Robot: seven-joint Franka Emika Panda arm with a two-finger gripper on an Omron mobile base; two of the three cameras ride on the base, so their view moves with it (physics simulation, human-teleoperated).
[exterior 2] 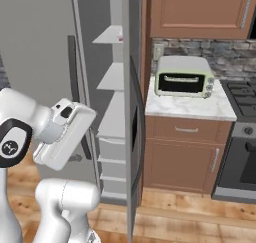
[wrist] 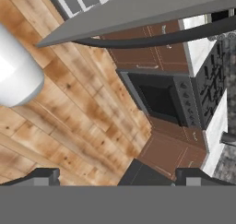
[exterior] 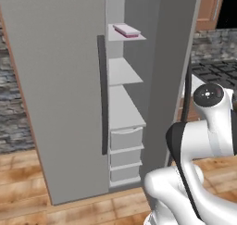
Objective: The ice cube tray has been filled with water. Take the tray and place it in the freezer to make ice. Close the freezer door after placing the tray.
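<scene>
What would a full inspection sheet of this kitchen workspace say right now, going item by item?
Surface: wooden plank floor; white marble counter right of the refrigerator.
Job's things: ice cube tray lies flat on the top shelf of the freezer; freezer door stands open, its dark handle facing away from the shelves.
Clutter: pale toaster oven on the counter.
Claw: claw open, holding nothing, pointed down at the floor and the stove.
Cables: nothing seen.
Surroundings: brown wooden cabinets, stone backsplash, black stove beside the counter.
</scene>
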